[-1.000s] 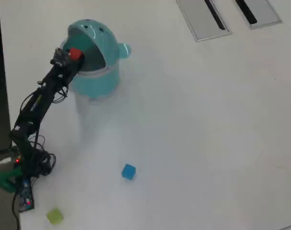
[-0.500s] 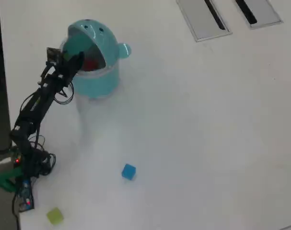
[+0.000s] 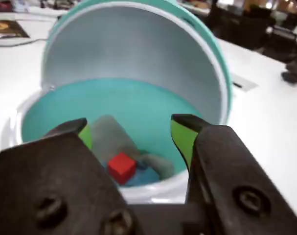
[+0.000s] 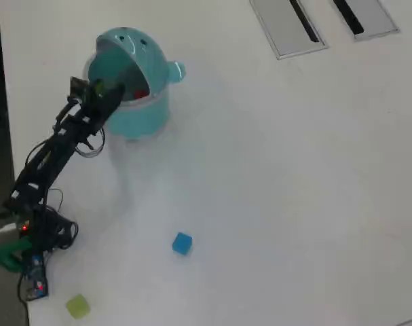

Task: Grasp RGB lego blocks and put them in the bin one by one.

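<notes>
One red block (image 3: 121,167) lies inside the bin (image 4: 146,117). Jaws spread and empty, the gripper (image 3: 133,132) hangs over it; next, I'd say, comes the blue block (image 4: 182,243).

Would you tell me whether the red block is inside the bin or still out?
Inside: the red block lies on the bin's floor, below the open gripper.

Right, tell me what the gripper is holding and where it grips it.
Nothing. The gripper is open and empty above the bin; the red block lies loose inside, at the bottom.
</notes>
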Robot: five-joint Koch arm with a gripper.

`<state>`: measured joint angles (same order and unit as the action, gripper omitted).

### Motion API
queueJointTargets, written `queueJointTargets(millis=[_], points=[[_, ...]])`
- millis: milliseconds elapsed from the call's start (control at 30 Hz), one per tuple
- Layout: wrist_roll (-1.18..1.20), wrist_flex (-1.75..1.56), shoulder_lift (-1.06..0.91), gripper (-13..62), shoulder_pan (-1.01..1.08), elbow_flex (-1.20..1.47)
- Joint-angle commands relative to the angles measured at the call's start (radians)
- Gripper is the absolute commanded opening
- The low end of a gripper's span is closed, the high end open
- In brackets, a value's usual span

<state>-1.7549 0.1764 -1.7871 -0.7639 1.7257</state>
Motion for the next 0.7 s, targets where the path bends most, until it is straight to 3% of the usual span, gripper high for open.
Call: queueJointTargets(millis=[0,200,300,667], points=[[-0.026,-0.048,-0.098,29.6,0.066,-0.006],[-0.071,-0.006,-0.258,30.0,0.232,0.14],[-0.107,0.029,-0.304,36.9,0.295,0.184],[-0.176,0.023,-0.456,32.1,0.48,0.29]])
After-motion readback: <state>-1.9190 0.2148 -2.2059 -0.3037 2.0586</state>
